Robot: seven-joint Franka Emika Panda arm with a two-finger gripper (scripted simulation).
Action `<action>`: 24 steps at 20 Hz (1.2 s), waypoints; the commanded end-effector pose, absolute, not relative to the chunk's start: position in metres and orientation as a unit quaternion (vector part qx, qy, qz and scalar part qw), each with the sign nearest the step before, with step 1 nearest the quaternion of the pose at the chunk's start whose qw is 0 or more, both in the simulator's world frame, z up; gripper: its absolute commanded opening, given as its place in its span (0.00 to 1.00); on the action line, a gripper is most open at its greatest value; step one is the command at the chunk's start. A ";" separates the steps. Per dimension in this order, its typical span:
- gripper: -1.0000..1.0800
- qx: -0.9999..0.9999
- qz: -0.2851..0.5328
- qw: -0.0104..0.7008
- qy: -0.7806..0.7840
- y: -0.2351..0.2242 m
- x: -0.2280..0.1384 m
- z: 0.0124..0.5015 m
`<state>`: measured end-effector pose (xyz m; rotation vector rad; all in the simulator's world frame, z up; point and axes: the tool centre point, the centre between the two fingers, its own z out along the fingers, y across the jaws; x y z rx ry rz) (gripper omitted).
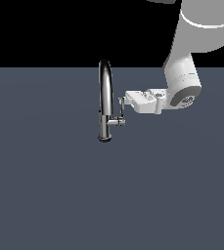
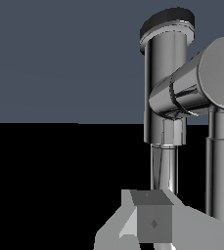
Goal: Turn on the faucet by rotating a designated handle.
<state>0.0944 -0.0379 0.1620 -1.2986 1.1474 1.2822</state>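
Note:
The faucet (image 1: pixel 105 100) is a tall chrome tap with an arched spout, standing on the dark grey floor. Its handle (image 1: pixel 122 110) is a thin lever rising from a short stub (image 1: pixel 116 121) on the exterior view's right of the body. My gripper (image 1: pixel 123 100) reaches in level from the exterior view's right, its tips at the top of the lever, touching or nearly so. The fingers look pressed together with nothing between them. In the wrist view the faucet body (image 2: pixel 165 83), the stub (image 2: pixel 194 88) and the lever (image 2: pixel 218 176) loom close behind my fingertips (image 2: pixel 152 222).
The white arm (image 1: pixel 182 88) comes down from the upper part of the exterior view's right. The flat grey floor (image 1: pixel 59 185) spreads around the faucet, with black background behind it.

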 end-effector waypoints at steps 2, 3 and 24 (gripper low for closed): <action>0.00 -0.530 0.524 0.474 0.469 -0.039 0.088 0.163; 0.00 -0.530 0.524 0.474 0.469 -0.039 0.086 0.163; 0.00 -0.529 0.524 0.474 0.469 -0.043 0.040 0.168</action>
